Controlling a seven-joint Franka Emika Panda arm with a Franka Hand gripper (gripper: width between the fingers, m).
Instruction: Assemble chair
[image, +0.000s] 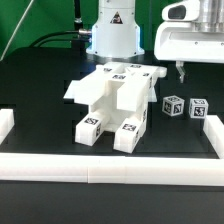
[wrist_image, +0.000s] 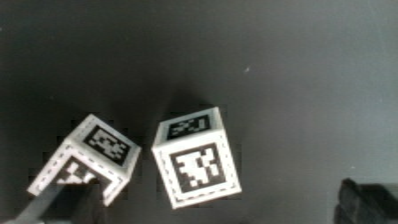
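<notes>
Chair (image: 110, 100) mid-table, two loose cubes (image: 174, 105) beside the border rail (image: 213, 135), end effector (image: 180, 72) apart above them.

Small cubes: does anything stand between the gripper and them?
Nothing visible. The gripper hangs open above the two small cubes, with only air between; the part-built chair stands apart, to the exterior view's left.

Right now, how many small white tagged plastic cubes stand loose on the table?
2. One cube stands to the exterior view's right of the white blocky chair structure; the second cube is beside it, further right. Others may hide behind the structure.
</notes>
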